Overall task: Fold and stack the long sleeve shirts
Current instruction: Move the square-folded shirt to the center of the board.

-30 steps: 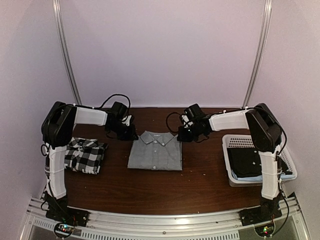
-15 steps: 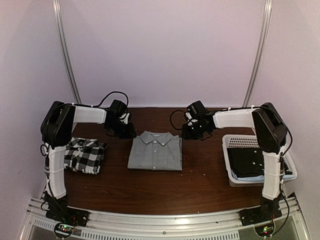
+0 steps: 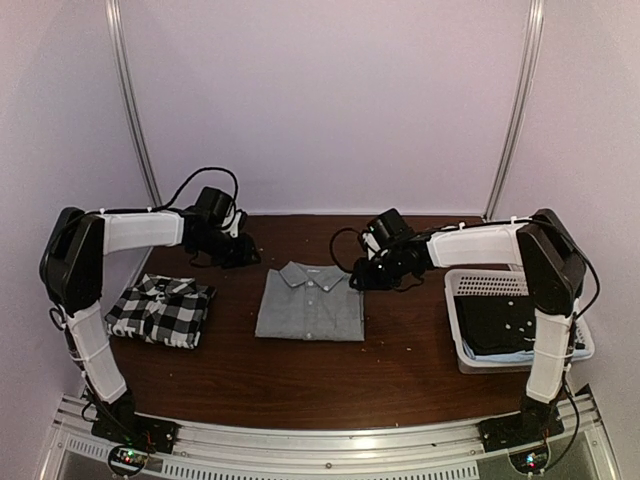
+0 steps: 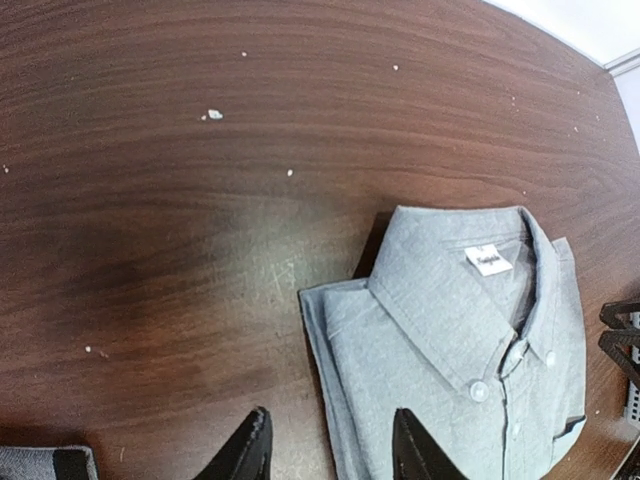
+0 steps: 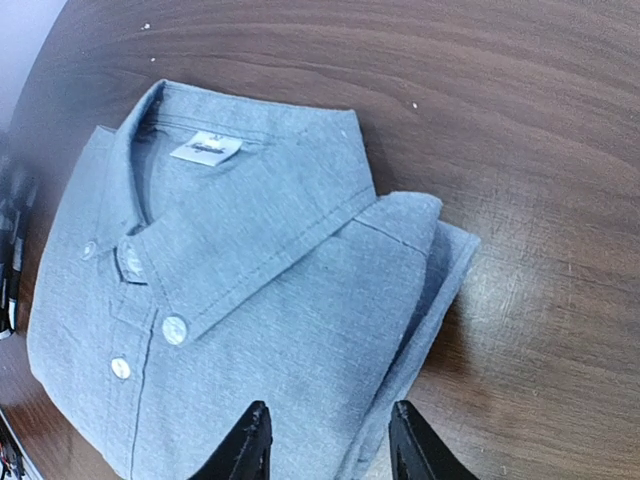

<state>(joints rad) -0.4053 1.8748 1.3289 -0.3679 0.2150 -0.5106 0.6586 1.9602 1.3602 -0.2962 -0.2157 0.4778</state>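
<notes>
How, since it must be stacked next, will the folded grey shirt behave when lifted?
Probably floppy: the grey shirt is thin cloth in loose layers, so a one-edge lift might let the fold sag open. Pushed, it may slide or bunch on the smooth table.

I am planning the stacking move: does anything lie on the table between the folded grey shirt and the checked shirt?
Nothing visible; only bare brown table separates the grey shirt and the checked shirt.
</notes>
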